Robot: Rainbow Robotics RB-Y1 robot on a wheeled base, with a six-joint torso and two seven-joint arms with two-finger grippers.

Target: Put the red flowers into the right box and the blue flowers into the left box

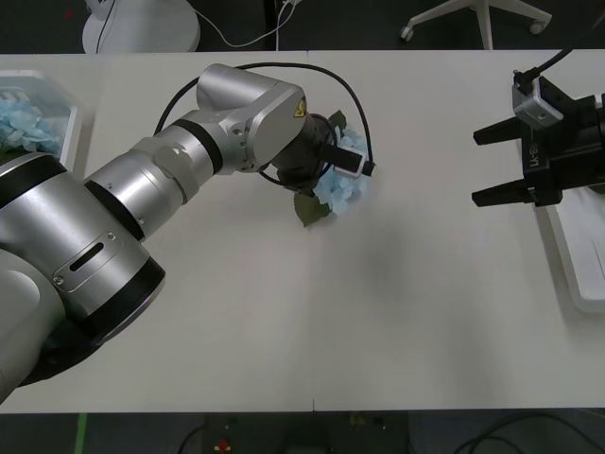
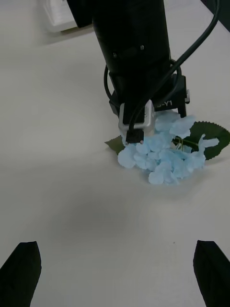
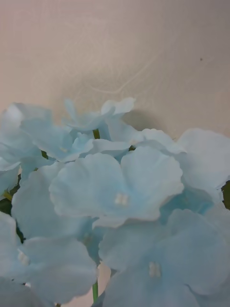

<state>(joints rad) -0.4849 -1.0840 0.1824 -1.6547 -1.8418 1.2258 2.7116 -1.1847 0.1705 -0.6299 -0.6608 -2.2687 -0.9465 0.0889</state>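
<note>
While one blue flower (image 1: 340,186) lies mid-table under the left gripper (image 1: 333,170), whose jaws are wide open, other blue flowers (image 1: 26,126) already sit in the left box (image 1: 71,106). Beside the right box (image 1: 579,248), the right gripper (image 1: 487,166) waits spread wide. Sorting seems partly done.

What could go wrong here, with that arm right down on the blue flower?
The left gripper sits low over the blue flower on the table, so it may pinch only loose petals and drop the flower on the way to the left box. That box already holds blue flowers, so a new one could catch on them. The right gripper waits open by the right box.
</note>
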